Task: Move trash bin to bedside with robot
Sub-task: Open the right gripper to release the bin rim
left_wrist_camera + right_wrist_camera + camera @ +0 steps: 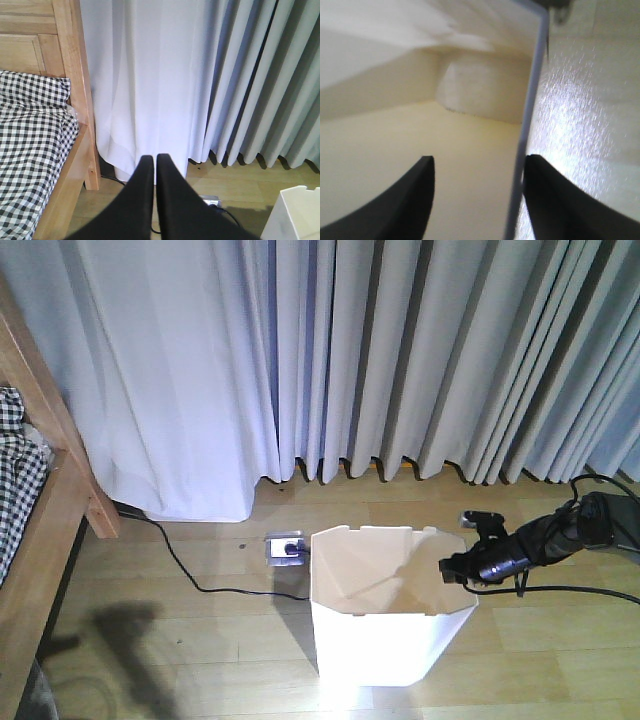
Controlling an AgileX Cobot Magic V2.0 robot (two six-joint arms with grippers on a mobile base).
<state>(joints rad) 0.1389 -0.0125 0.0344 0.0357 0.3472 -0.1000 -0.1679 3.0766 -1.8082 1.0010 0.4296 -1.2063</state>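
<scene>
— Black fingers point(417, 200) fill the bottom of the right wrist view. What are they doing?
— They stand spread, one inside the trash bin point(385, 615) and one outside, with the thin rim wall between them; I cannot tell whether they touch it.
— Where is the bin?
— On the wooden floor point(200, 640) before the curtains point(400, 350), well apart from the bedside point(40, 510) at the left. Its cream inner walls and floor show.
— And the arms?
— The right gripper point(462, 565) reaches the bin's right rim. The left gripper point(155, 165) hangs pressed together, holding nothing.
</scene>
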